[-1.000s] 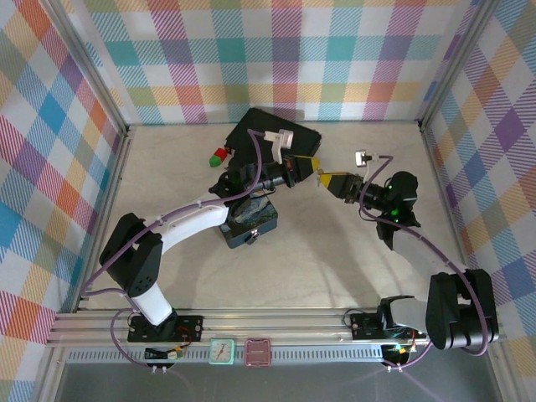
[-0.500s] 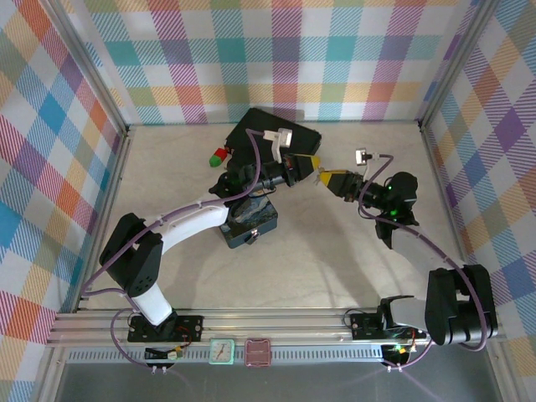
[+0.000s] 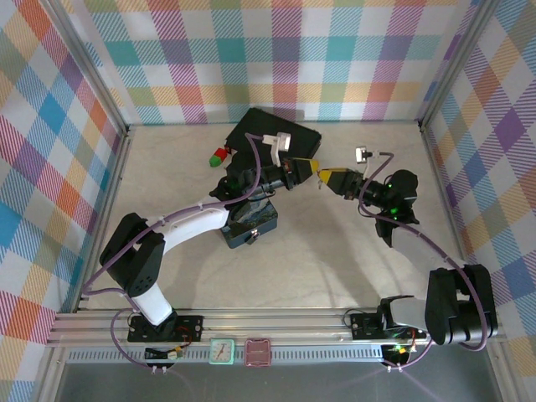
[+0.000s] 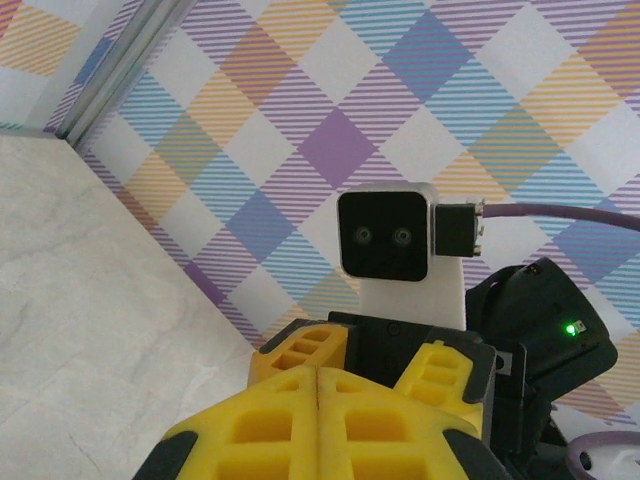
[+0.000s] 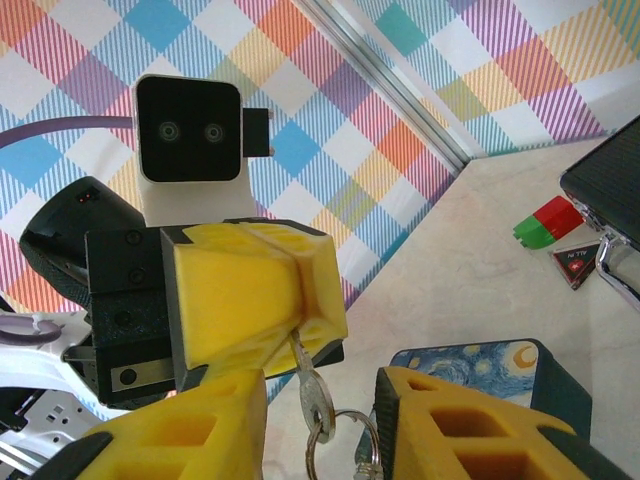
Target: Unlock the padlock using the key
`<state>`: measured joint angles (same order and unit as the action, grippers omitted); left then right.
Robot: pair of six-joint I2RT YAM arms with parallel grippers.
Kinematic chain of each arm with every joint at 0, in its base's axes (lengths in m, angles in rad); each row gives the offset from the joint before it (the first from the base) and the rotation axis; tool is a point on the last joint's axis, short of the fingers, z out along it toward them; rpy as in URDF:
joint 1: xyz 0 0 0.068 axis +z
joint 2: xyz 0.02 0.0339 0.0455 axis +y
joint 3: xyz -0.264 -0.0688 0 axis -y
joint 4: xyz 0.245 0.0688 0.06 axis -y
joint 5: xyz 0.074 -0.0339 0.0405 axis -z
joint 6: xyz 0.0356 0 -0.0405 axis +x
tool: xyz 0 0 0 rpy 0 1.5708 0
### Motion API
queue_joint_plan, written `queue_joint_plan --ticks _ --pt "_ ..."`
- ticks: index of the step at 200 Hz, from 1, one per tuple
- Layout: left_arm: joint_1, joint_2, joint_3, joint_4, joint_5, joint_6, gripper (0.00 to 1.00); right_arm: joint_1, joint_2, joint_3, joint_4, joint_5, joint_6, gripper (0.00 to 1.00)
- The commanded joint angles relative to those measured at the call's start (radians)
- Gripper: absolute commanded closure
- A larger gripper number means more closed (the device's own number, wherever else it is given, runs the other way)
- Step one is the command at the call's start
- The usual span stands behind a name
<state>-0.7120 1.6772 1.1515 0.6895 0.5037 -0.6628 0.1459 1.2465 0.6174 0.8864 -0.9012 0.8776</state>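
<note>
1. From the top camera I see both arms reaching toward the middle of the table (image 3: 335,260), their yellow tips facing each other and almost meeting above it.
2. The left gripper (image 3: 310,168) is clenched. On its own wrist camera the two yellow fingers (image 4: 240,430) press together with just a seam between them.
3. The key (image 5: 317,398) is in that grip. On the right wrist camera its thin shank runs up into the seam and its oval head hangs below, tilted slightly.
4. A wire ring (image 5: 335,445) loops through the hole in the key's head and dangles under it.
5. The right gripper (image 3: 328,176) is released. Its fingers (image 5: 190,430) stand wide apart on either side of the key's head, and I see a gap on both sides.
6. I cannot tell what, if anything, sits deeper between the left fingers; the foam hides it.
7. A blue tin (image 5: 490,365) stands on the table beneath the grippers, close under the left forearm in the top view.
8. A black case (image 5: 612,190) lies toward the far wall, with a red-and-green block (image 5: 547,222) just beside its left corner.
</note>
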Motion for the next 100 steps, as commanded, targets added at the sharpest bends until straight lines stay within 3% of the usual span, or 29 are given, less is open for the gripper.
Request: queue_joint_plan --ticks 1,23,63,100 --pt "-0.001 -0.003 -0.013 0.064 -0.008 -0.003 1.00 0.022 0.000 0.000 0.062 0.003 0.006 0.65" --pt "-0.001 -0.011 -0.020 0.064 -0.010 -0.003 1.00 0.040 0.016 0.000 0.063 0.005 0.001 0.70" --pt "-0.001 -0.012 -0.022 0.078 -0.025 -0.009 1.00 0.041 0.022 0.002 0.025 0.010 -0.019 1.00" --pt "-0.001 -0.016 -0.034 0.090 -0.050 -0.014 1.00 0.040 0.013 -0.008 -0.004 0.021 -0.030 1.00"
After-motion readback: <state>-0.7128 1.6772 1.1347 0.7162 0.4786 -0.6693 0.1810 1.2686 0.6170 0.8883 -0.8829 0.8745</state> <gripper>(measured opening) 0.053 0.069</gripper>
